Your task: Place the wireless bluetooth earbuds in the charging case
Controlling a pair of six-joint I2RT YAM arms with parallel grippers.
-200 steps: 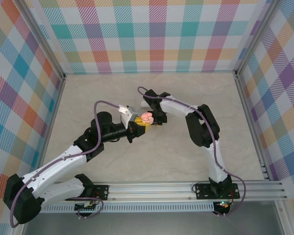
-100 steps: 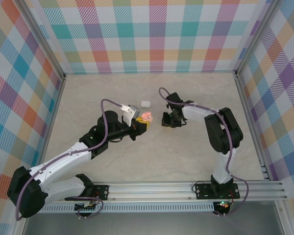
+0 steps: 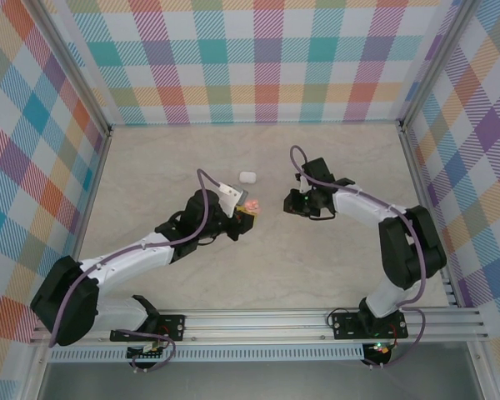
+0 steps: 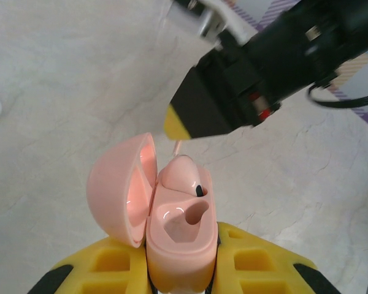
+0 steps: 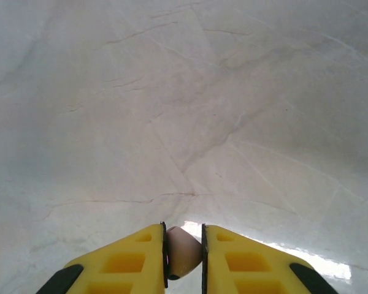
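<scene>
Right jaws withdrew; wrist view shows them pinching an earbud (image 5: 183,252); left jaws clamp case (image 4: 181,245).

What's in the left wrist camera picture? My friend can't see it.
An open pink charging case is clamped in the left gripper, one pink earbud seated beside an empty socket. Beyond it is the right gripper's black and yellow tip, above a pale table.
</scene>
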